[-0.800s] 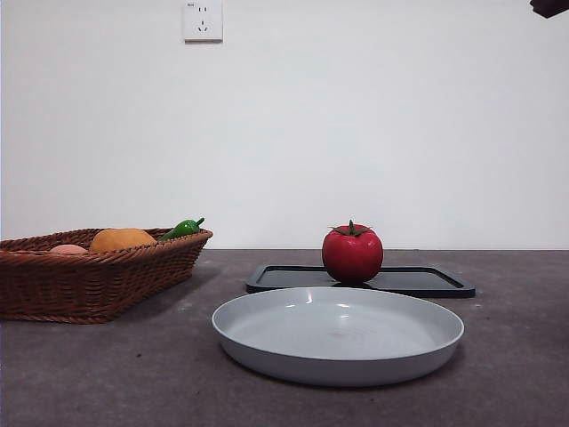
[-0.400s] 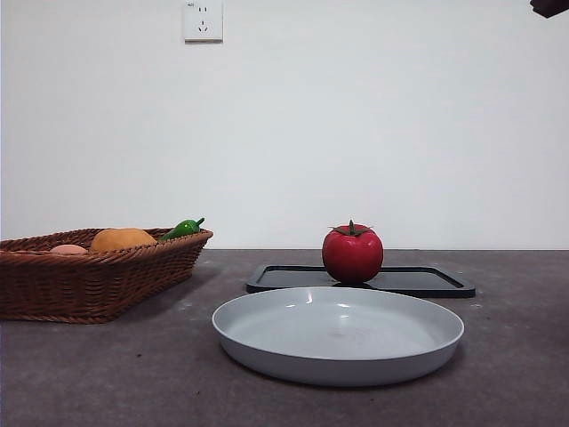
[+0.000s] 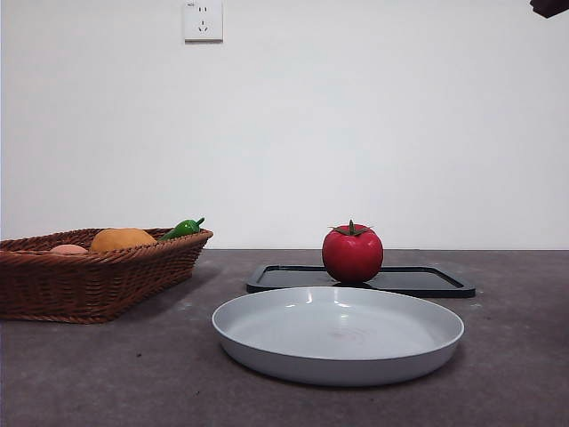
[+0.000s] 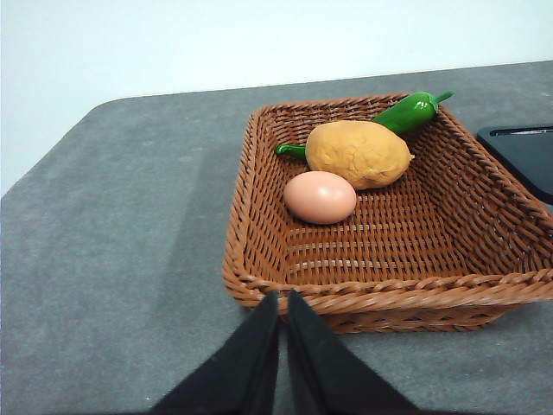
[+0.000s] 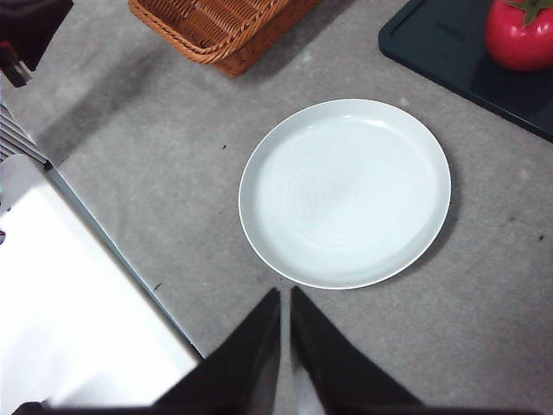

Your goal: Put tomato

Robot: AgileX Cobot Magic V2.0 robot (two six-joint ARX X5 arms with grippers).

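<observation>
The glossy red tomato [image 3: 352,253] with its green calyx stands on a flat black tray [image 3: 418,281] behind the grey plate [image 3: 338,334]; the right wrist view also catches the tomato [image 5: 519,33] on the tray [image 5: 449,43]. My right gripper [image 5: 285,298] hovers shut and high above the table, just short of the grey plate [image 5: 346,190], holding nothing. My left gripper [image 4: 282,301] is shut and empty, in front of the near rim of the wicker basket [image 4: 259,268].
The wicker basket [image 3: 98,276] at the left holds an orange-yellow fruit [image 4: 359,153], a pale egg [image 4: 320,196] and a green pepper [image 4: 406,111]. A black arm tip [image 3: 549,7] shows at the top right corner. The table's edge [image 5: 121,259] runs near the right gripper.
</observation>
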